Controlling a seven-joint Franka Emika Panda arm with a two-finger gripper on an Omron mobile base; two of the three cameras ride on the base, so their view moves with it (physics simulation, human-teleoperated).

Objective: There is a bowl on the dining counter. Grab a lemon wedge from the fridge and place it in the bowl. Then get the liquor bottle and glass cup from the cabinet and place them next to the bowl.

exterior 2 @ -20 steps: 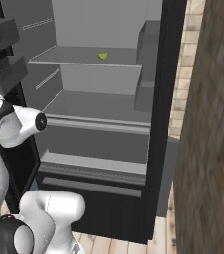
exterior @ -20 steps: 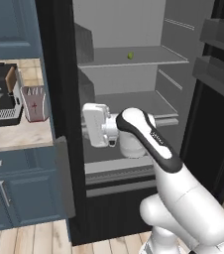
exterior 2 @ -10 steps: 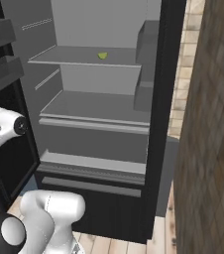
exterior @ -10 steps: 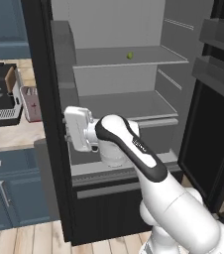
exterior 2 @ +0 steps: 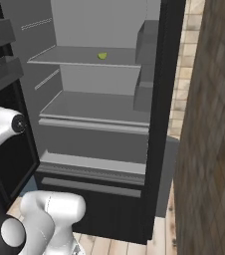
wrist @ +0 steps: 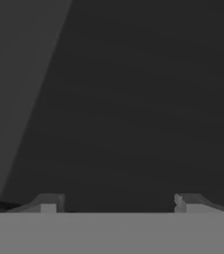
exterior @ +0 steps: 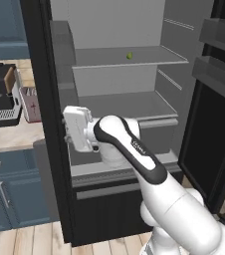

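- Gripper (wrist: 114, 203) jaws stand wide, holding nothing, close against the dark fridge door edge (exterior: 42, 99), possibly touching.
- Lemon wedge (exterior: 129, 56) sits well above, on the upper shelf (exterior: 149, 59).

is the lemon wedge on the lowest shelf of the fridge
No, the lemon wedge lies on the top shelf of the open fridge, well above the lower shelves.

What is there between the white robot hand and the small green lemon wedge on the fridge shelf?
In the left base view, the grey middle shelf lies between the gripper and the small green lemon wedge; nothing else.
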